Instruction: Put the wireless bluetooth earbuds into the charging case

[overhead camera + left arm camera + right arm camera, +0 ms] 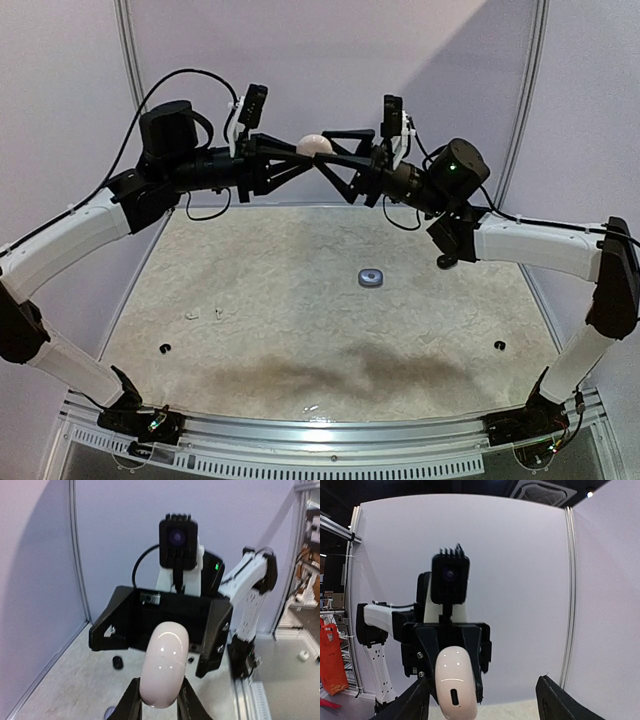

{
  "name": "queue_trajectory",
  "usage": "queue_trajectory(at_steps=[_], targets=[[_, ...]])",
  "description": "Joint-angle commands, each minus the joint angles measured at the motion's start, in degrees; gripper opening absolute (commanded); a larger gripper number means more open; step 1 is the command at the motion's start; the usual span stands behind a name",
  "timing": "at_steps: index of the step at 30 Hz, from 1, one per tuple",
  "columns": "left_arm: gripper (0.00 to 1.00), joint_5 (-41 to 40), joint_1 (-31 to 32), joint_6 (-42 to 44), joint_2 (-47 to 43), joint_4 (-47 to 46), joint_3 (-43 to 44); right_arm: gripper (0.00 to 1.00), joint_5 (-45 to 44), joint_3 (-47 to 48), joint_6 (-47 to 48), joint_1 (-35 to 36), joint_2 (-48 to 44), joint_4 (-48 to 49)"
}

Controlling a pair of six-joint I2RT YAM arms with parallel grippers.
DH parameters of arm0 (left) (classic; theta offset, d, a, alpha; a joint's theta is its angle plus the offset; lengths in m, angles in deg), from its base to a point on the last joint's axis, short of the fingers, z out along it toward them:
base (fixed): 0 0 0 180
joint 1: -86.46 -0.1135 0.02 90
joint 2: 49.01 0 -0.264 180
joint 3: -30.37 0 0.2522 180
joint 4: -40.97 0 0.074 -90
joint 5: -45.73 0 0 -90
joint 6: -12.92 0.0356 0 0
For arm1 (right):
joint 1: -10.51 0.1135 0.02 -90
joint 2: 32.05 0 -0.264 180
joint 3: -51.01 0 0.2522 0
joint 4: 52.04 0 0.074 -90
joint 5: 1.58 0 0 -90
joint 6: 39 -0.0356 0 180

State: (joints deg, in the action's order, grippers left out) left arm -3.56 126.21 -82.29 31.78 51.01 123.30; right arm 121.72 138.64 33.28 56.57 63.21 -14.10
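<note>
The left pincer (159, 692) is clamped on the charging case (165, 660). Its two black fingers (131, 702) squeeze the case from both sides, low down on it. The case is white, smooth and round like an egg, and its lid looks shut.

The right pincer (485, 680) has its fingers (417, 702) wide apart. The case sits in the gap between them. It is closer to one finger than the other, and I cannot tell if it touches that one. In the right wrist view the end of the case shows a small dark slot.

From above, both arms are lifted high and reach in to meet at the far middle of the table (300, 260). The left arm comes from the left and the right arm from the right. The case is up in the air there, between the two pincers.

The earbuds are not in the case. Two tiny white earbuds (190, 316) lie close together on the left part of the table, down below the arms. Two tiny black bits (165, 348) that look like buds lie nearer, one to the left and one to the right, well apart. A small grey thing (371, 279) lies near the middle of the table, a little to the right. I cannot tell what it is.
</note>
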Motion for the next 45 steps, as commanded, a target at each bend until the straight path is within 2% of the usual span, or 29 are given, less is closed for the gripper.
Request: queue_trajectory(at_steps=[1,4,6,9,12,20,26,33,38,45], targets=[[0.00,-7.6,0.2,22.8,-2.1,28.5,3.7,0.79,-1.2,-2.2,9.1,-0.9,-7.2,-21.2],[0.00,-12.1,0.4,38.9,-2.3,41.0,5.1,0.79,-4.0,1.0,22.0,-0.8,-12.3,-40.3],[0.00,-15.9,0.7,45.9,-2.0,46.1,5.9,0.77,-5.4,5.0,27.9,-0.8,-13.1,-54.1],[0.00,-21.2,1.2,52.2,-0.6,50.9,7.8,0.73,-8.0,12.1,35.0,0.6,-10.6,-69.3],[0.00,-24.2,1.8,54.1,0.0,51.7,9.2,0.72,-9.5,16.5,39.0,2.5,-6.3,-75.7],[0.00,-22.7,2.7,54.0,-0.2,52.0,9.7,0.73,-5.3,16.0,38.6,4.1,-1.8,-65.6],[0.00,-23.0,2.9,53.4,0.0,51.7,10.1,0.62,-1.9,17.8,37.7,4.3,1.9,-63.9],[0.00,-23.0,3.0,52.9,0.3,51.5,10.3,0.59,0.6,18.0,35.9,5.2,4.6,-60.9],[0.00,-23.0,3.1,52.8,0.4,51.3,10.3,0.41,0.0,18.2,34.2,5.7,6.1,-57.7],[0.00,-23.0,3.1,52.4,0.2,51.3,10.0,0.22,-1.9,18.1,33.7,5.7,6.3,-57.6]])
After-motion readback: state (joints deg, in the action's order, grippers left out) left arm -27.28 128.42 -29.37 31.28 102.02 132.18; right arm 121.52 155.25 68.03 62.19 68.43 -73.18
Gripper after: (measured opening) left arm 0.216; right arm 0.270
